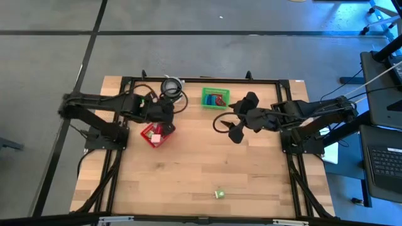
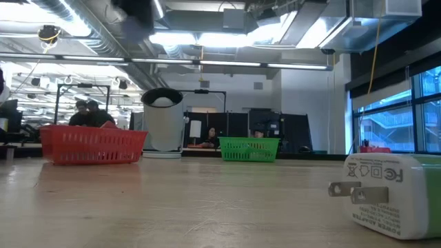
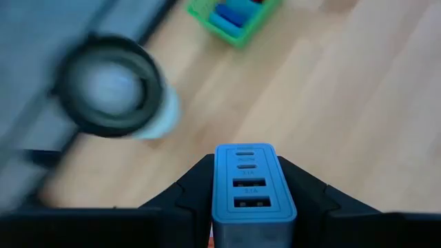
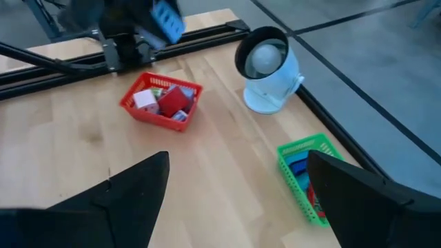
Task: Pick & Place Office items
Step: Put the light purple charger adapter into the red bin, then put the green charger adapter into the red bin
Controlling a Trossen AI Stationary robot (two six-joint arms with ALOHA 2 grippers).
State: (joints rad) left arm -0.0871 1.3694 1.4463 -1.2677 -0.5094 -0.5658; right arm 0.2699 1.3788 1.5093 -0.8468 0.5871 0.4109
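With my left gripper (image 3: 244,207) clamped on a blue charger block (image 3: 251,186) above the red basket (image 1: 155,134), and my right gripper (image 4: 234,193) empty and spread wide near the green basket (image 4: 306,176), I could release off-centre, bouncing it off the rim.

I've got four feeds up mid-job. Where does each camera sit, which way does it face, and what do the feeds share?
High: overhead, straight down on the table; both arms show, left gripper over the red basket, right gripper open.
Low: table height, level into the room; the left gripper shows blurred at the top, a white charger close up.
Left wrist: looks past its fingers shut on a blue charger toward the green basket.
Right wrist: looks past its spread fingers across the table.
Shared: both baskets and the white lamp appear in the high, low and right wrist views.
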